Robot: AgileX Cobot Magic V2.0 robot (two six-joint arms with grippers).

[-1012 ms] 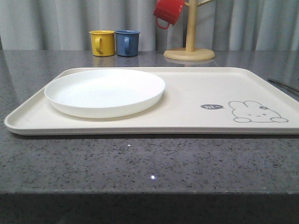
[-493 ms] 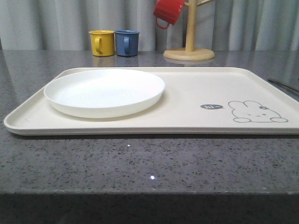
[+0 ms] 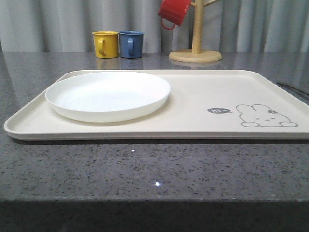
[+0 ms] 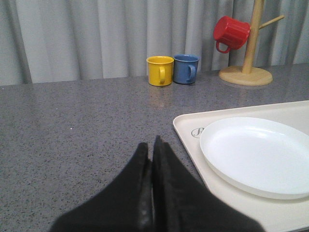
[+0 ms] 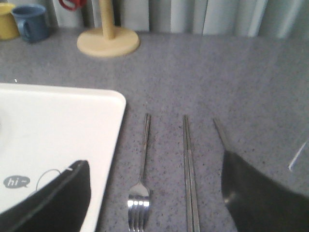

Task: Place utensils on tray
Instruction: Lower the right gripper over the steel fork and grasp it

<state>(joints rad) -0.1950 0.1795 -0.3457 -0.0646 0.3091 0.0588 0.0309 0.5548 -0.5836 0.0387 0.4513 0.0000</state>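
Note:
The cream tray with the rabbit drawing lies across the table, and the white plate rests on its left part. To the right of the tray, on the grey counter, lie the fork and the chopsticks, side by side. Beside them a spoon handle shows, its bowl hidden behind a finger. My right gripper hangs open above the fork and chopsticks, holding nothing. My left gripper is shut and empty over bare counter, just left of the tray and plate.
A yellow mug and a blue mug stand at the back. A wooden mug tree with a red mug stands behind the tray. A thin metal handle shows at the table's right edge. The table's front edge is near.
The tray and plate have shifted very slightly to the left. Nothing else has visibly moved.

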